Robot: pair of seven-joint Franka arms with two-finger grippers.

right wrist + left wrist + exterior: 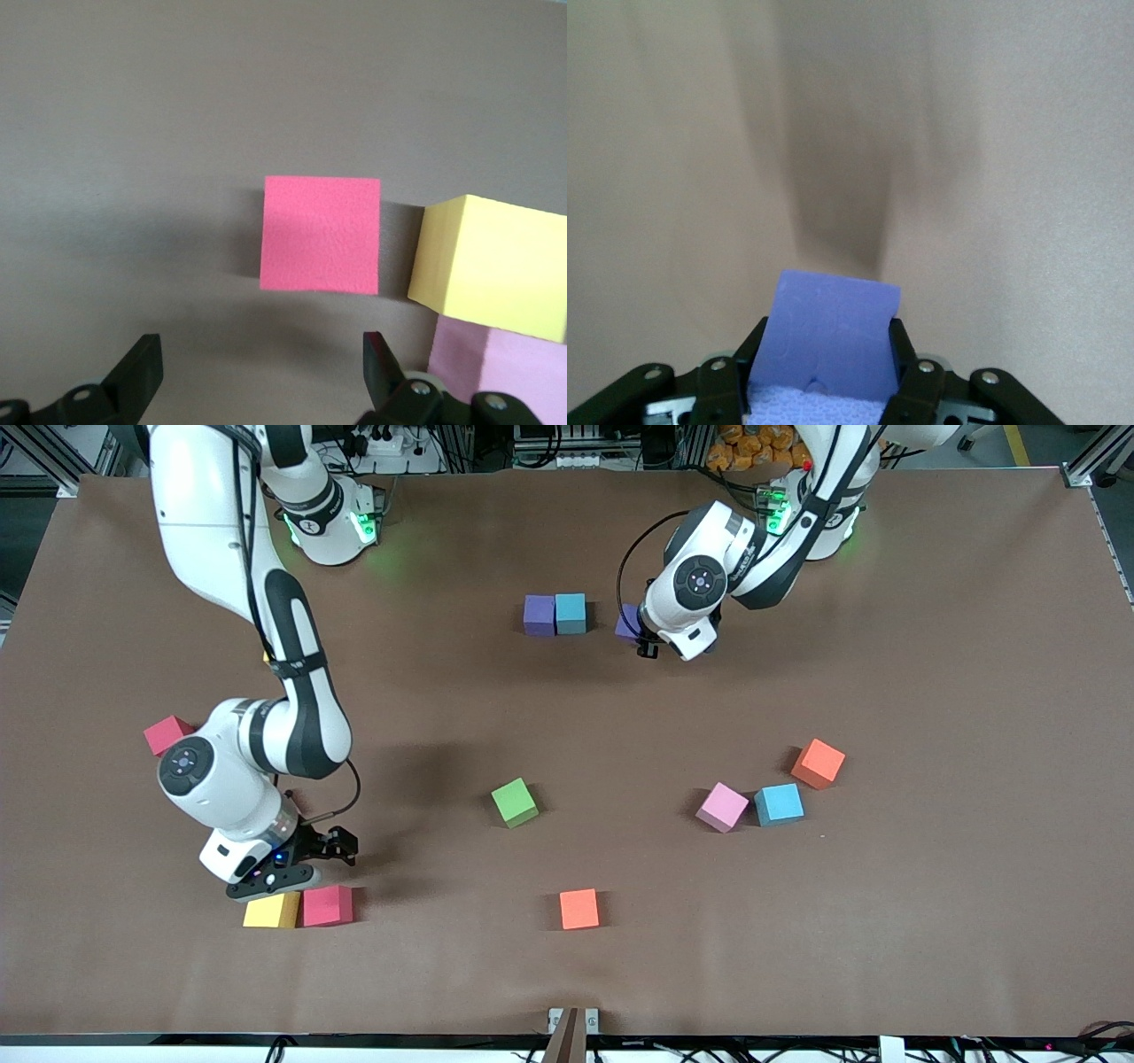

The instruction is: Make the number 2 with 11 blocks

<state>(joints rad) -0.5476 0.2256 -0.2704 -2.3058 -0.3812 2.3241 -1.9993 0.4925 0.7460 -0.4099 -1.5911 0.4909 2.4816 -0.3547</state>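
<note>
The left claw (643, 643) is clamped on a purple block (831, 329), carried low over the tabletop (930, 921) near its twelve o'clock edge in the front view. It hangs at about three o'clock of a purple-and-light-blue pair (555, 614), with a gap still between them. That touching pair appears to be the start of the number 2's top row, so the carried cube looks meant to close the row at three wide.

The right claw (330, 847) hovers with its jaws spread wide at about seven o'clock of the tabletop. It is just above a pink-red block (327, 905) that sits close beside a yellow block (271, 911). The right wrist view frames the pink-red cube between the spread fingers (142, 376), apparently lining up the next pick, and the yellow neighbour leaves little room on that side.

The loose blocks wait well apart. A green block (515, 802) lies near the centre and an orange-red one (578, 909) at six o'clock. A pink block (722, 807), a light blue block (779, 803) and an orange block (818, 763) cluster toward four o'clock, and a red block (166, 734) sits at nine. Most of the digit remains unbuilt.
</note>
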